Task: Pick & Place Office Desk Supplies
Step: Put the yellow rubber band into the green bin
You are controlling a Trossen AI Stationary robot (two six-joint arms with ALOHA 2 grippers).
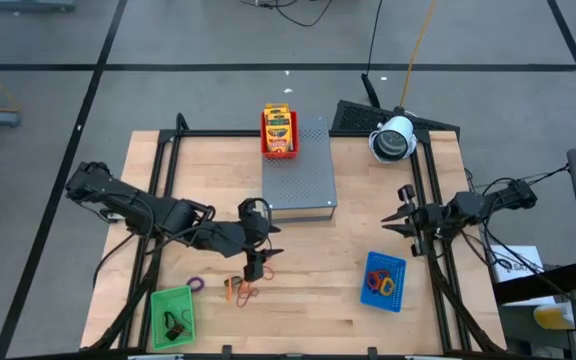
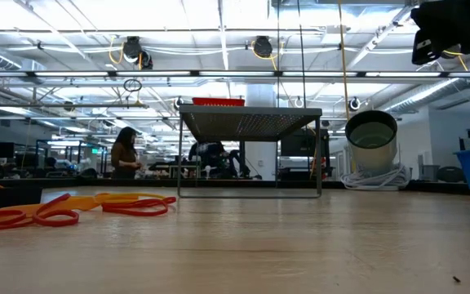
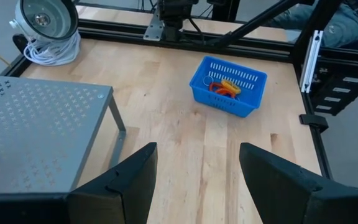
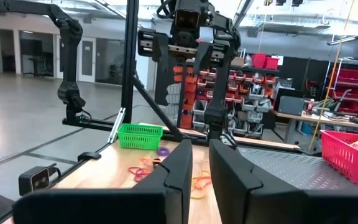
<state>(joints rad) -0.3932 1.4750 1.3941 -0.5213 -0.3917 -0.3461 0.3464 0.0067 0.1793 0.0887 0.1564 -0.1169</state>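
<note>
**Rubber bands lie loose on the table while both grippers hang empty**

Orange and red rubber bands (image 2: 64, 208) lie closest to the low camera, flat on the wooden table (image 1: 318, 290). From above they show as a small loose cluster near the front edge, with a purple band (image 1: 197, 284) lying apart from them toward the green tray (image 1: 173, 315). That tray sits at the front left corner and holds a few small dark clips (image 1: 175, 323).

The left gripper (image 1: 254, 264) hangs above the table just behind the cluster, its fingers spread apart with nothing between them; its wrist camera looks past them across the wood toward the blue tray. The right gripper (image 1: 400, 222) is held off by the right frame rail, away from all the supplies. Its fingers (image 4: 229, 171) stand close together with only a narrow gap, and nothing is gripped between them.

A blue tray (image 1: 385, 281) at the front right holds several bands, orange and red among them. At the back, a red tray (image 1: 279, 133) sits on top of the grey perforated box (image 1: 300, 170) and contains yellow-and-green crayon packets (image 1: 279, 124). A round lamp-like fixture (image 1: 393, 139) with a coiled white cable rests at the back right corner. A person stands far off in the room behind.
</note>
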